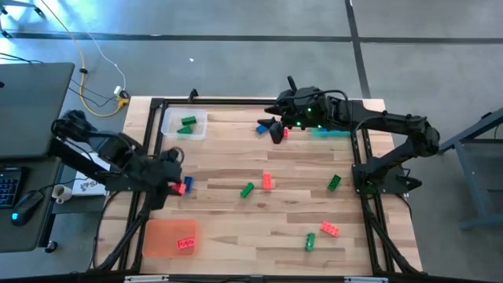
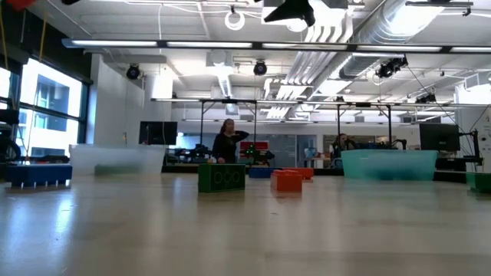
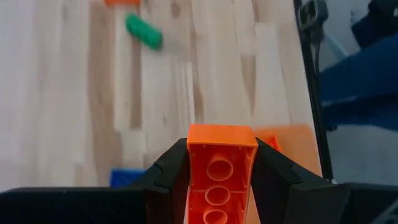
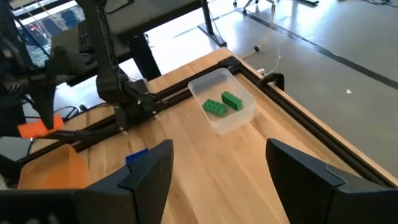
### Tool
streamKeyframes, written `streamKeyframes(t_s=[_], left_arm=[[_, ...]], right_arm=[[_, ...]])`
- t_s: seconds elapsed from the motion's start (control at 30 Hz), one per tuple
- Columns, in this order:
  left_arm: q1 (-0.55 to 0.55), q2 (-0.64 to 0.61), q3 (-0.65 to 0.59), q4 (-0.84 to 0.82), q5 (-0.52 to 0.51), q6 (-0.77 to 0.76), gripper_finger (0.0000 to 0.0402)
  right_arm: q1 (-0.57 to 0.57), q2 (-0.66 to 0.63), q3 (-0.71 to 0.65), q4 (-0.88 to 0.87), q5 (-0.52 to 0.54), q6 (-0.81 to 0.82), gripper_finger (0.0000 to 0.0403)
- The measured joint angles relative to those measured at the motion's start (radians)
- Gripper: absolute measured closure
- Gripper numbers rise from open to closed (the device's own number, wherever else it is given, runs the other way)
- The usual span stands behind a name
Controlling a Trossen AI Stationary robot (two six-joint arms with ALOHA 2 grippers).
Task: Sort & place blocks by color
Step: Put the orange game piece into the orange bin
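My left gripper (image 1: pixel 179 187) hangs near the table's left edge, shut on a red block (image 3: pixel 221 180). A blue block (image 1: pixel 189 183) lies on the table just beside it. My right gripper (image 4: pixel 217 180) is open above the table's far middle and touches nothing. A blue block (image 1: pixel 262 128) and a red one (image 1: pixel 284 132) lie beside it. The clear tray (image 1: pixel 196 132) at the far left holds two green blocks (image 4: pixel 222 106). One red block (image 1: pixel 185 244) lies in the orange tray (image 1: pixel 161 234) at the near left. Green (image 1: pixel 247 189) and red (image 1: pixel 267 181) blocks lie loose mid-table. My left gripper pinches the red block between its two fingers (image 3: pixel 171 165), one on each long side. The block's hollow underside (image 3: pixel 217 196) faces the wrist camera and its end (image 3: pixel 222 132) sticks out past the fingertips. It is lifted clear of the table.
More loose blocks lie toward the right and near side: green (image 1: pixel 334 182), red (image 1: pixel 328 229), green (image 1: pixel 310 241). A teal tray (image 1: pixel 330 132) sits at the far right under my right arm. A black frame (image 1: pixel 149 141) borders the table. People stand in the room behind.
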Motion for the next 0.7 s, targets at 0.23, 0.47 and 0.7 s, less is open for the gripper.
streamKeyframes(t_s=[0.23,0.47,0.7], left_arm=[[-0.173,0.001,-0.151,0.018,0.002,-0.183,0.0292],[-0.339,0.001,-0.256,0.117,0.014,-0.376,0.0291],[-0.454,0.031,-0.339,0.291,0.014,-0.499,0.0289]], right_arm=[[0.024,0.0,0.0,-0.004,0.054,0.001,0.016],[0.027,0.0,0.0,-0.004,0.079,0.001,0.016],[0.027,0.0,0.0,-0.005,0.114,0.003,0.016]])
